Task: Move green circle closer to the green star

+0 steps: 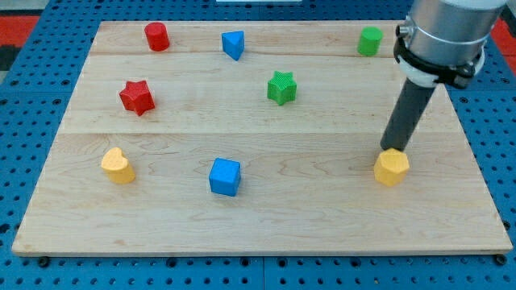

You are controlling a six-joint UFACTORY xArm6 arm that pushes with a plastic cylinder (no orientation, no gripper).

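The green circle is a short green cylinder near the view's top right of the wooden board. The green star lies to its lower left, towards the board's middle. My tip is at the view's right, touching the top edge of a yellow hexagon block. The tip is well below the green circle and to the right of the green star.
A red cylinder and a blue triangular block sit along the top. A red star is at the left. A yellow heart and a blue cube lie near the bottom.
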